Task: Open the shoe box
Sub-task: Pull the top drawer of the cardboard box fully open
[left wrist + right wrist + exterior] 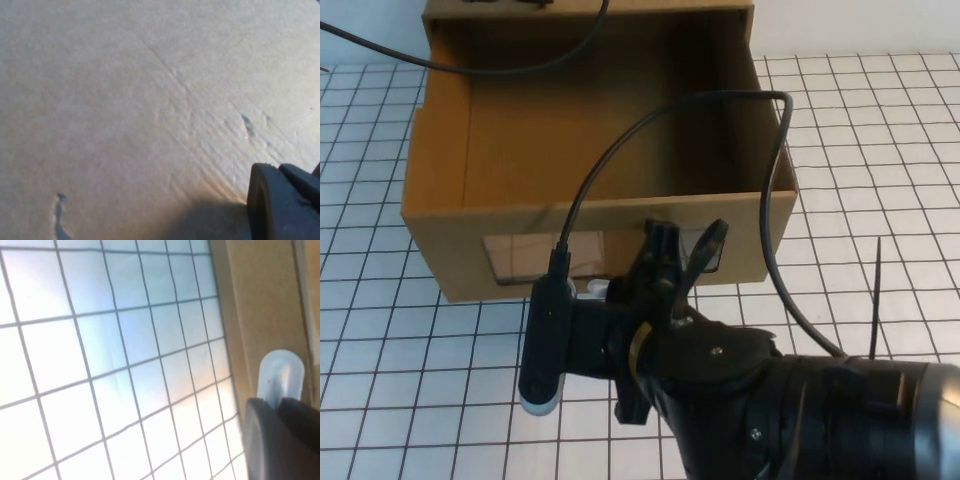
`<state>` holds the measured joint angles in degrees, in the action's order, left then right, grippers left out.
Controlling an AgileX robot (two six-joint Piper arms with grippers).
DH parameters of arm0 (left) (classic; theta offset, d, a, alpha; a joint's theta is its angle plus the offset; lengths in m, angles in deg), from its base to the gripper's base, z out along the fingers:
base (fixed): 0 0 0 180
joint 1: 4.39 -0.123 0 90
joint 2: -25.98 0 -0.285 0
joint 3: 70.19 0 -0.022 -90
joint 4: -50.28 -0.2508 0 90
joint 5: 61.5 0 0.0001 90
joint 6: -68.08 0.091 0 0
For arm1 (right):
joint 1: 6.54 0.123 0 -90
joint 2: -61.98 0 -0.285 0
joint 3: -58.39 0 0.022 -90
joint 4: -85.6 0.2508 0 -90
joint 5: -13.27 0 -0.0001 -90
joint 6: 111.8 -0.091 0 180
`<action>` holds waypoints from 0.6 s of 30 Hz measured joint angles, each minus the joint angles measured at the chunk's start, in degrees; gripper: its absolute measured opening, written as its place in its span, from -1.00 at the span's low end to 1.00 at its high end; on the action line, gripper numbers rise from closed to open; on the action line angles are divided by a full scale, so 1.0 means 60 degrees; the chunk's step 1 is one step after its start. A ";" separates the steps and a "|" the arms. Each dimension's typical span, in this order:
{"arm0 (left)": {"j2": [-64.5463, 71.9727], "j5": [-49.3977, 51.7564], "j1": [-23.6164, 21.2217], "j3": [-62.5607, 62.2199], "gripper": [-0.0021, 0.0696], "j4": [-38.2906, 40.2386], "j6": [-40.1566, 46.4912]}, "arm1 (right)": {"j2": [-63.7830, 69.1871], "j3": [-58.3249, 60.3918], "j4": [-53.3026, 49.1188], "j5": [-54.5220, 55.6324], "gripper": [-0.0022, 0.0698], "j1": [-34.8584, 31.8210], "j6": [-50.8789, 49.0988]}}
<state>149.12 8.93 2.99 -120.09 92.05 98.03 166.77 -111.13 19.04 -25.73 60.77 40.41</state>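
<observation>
Already shoe box (440,240) sits open; left tool (281,201) at far lid (650,5), prob. bracing it, grip can't tell; right tool (592,288) closed by its near side.

place: robot lab | evidence: gridded tabletop (880,150), cabled arm (770,400)

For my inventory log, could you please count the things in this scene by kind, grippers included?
Shoe box, top open, on the gridded table: 1
Grippers: 2 (left gripper close against cardboard; right gripper shut, beside the box's near wall)
Black cables: 2
Total: 5
</observation>
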 joint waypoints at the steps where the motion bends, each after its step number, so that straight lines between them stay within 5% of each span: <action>1: 0.0000 0.0000 0.0000 0.0000 -0.95 0.0000 0.0000 | -0.0039 0.0000 0.0070 -0.0107 -0.91 0.0042 0.0014; 7: 0.0000 0.0025 0.0000 0.0000 -0.95 0.0041 0.0000 | -0.0438 0.0020 0.0854 -0.0555 -0.90 0.0243 -0.0047; 15: -0.0090 0.0106 0.0000 -0.0021 -0.95 0.0195 0.0000 | -0.1369 0.0020 0.2966 -0.0980 -0.25 0.0505 0.0065; 18: -0.0210 0.0166 0.0000 -0.0217 -0.95 0.0195 0.0000 | -0.1915 0.0020 0.3178 -0.1436 -0.36 0.0603 -0.0037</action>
<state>147.86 9.92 2.99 -121.39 93.22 98.03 155.28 -111.01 38.11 -34.35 64.39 40.18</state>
